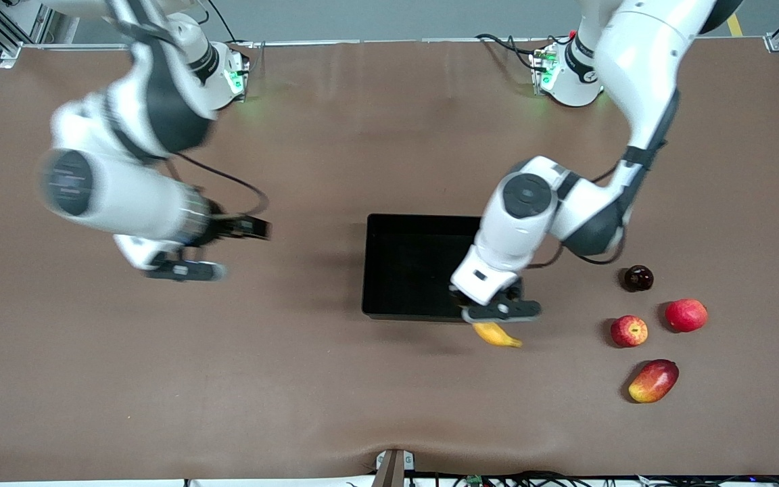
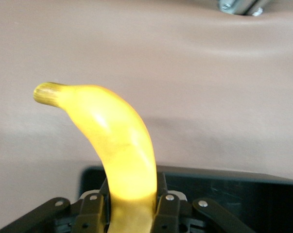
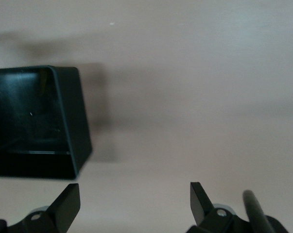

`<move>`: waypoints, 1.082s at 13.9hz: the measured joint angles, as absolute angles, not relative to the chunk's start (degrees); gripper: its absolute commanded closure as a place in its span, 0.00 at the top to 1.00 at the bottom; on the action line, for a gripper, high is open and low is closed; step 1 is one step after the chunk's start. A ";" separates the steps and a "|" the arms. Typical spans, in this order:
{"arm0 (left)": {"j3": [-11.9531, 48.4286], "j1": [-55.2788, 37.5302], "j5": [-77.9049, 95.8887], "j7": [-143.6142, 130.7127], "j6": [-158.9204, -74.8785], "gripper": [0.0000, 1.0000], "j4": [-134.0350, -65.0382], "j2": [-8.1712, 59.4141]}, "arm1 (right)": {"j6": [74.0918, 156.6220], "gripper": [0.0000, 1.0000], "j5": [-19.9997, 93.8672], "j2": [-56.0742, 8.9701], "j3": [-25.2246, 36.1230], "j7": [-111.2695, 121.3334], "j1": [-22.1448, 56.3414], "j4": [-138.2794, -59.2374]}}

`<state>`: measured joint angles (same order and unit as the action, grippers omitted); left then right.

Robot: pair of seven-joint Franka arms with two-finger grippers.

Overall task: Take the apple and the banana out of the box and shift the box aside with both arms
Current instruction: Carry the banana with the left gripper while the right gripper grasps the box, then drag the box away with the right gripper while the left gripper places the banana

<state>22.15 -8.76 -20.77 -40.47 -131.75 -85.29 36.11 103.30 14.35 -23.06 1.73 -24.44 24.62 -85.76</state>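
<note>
- My left gripper (image 1: 498,318) pinches the banana (image 1: 496,334) over the black box's (image 1: 403,267) camera-side edge, the fruit's free end jutting out past my fingers (image 2: 168,208).
- The box sits mid-worktop.
- My right gripper (image 1: 217,247), jaws spread and empty, hangs over bare worktop toward the right arm's end.
- The apple (image 1: 629,331) rests toward the left arm's end.

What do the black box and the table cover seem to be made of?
The box looks like glossy hard plastic: its walls reflect light in the right wrist view. The table cover seems a matte brown sheet, perhaps rubber or fabric; it bulges slightly near the camera's edge.
</note>
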 measured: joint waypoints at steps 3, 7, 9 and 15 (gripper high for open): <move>22.90 -3.16 -19.72 -33.78 -130.33 0.00 -86.01 36.15 | 112.71 1.00 14.35 -29.66 1.74 -32.96 32.85 -85.86; 22.93 2.25 -19.52 -21.39 -126.68 0.00 -87.07 37.02 | 120.81 1.00 14.32 -35.01 1.87 -37.13 37.35 -85.86; 22.90 5.19 -19.47 -13.55 -126.45 0.00 -87.83 38.82 | 124.41 1.00 14.32 -37.18 1.89 -37.41 38.48 -85.86; 22.75 8.60 -19.48 -4.52 -126.55 0.00 -88.12 44.14 | 130.53 0.00 13.40 -41.16 2.12 -37.58 39.90 -85.83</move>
